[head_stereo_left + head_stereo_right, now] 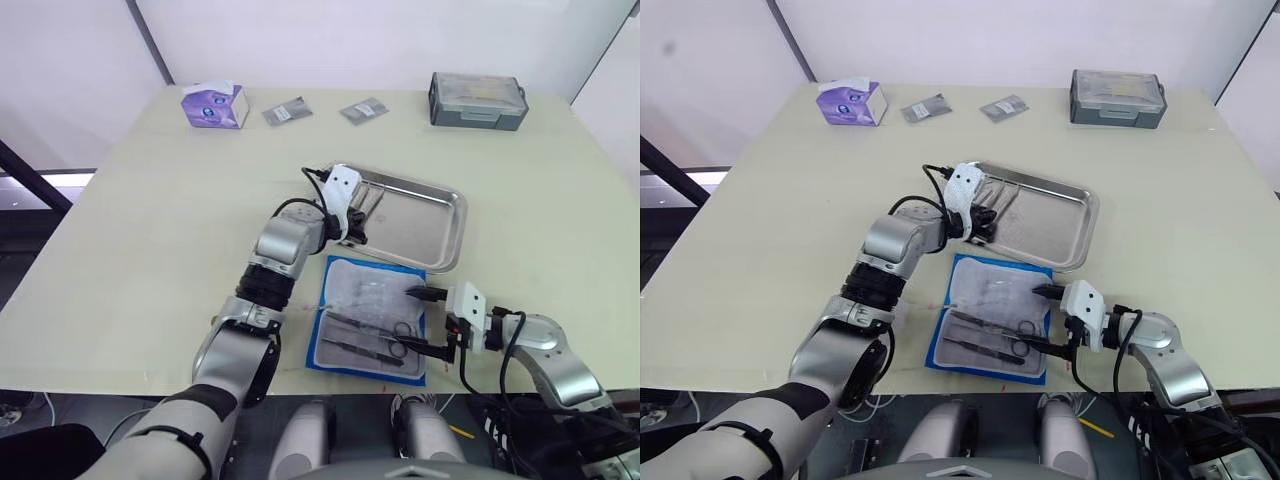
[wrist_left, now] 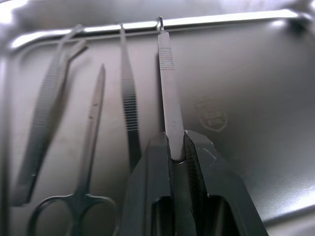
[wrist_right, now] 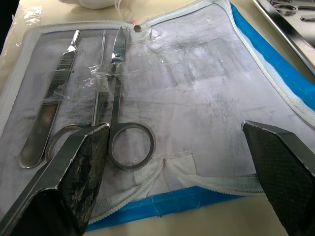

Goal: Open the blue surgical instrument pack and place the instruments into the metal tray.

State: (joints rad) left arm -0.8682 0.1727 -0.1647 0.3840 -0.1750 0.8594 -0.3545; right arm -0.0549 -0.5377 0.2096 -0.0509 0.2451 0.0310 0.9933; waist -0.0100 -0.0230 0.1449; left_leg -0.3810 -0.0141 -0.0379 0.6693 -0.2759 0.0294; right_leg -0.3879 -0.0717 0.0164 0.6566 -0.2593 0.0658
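Observation:
The blue surgical instrument pack [image 1: 372, 300] lies open near the table's front edge, its pale lining up. Scissors [image 3: 118, 98] and a flat silvery handle [image 3: 49, 108] lie inside it under clear film. My right gripper [image 1: 425, 321] is open at the pack's right edge, one finger on each side of the lining's corner. The metal tray [image 1: 430, 215] sits just behind the pack. My left gripper [image 2: 176, 147] hovers low over the tray's left part, shut on a slim flat tool [image 2: 167, 78]. Tweezers [image 2: 47, 113], small scissors [image 2: 91, 132] and thin forceps [image 2: 129, 103] lie in the tray beside it.
A purple tissue box [image 1: 214, 105] stands at the back left. Two small grey packets [image 1: 287, 112] [image 1: 364, 110] lie behind the tray. A grey lidded box [image 1: 477, 100] sits at the back right. The pack lies close to the table's front edge.

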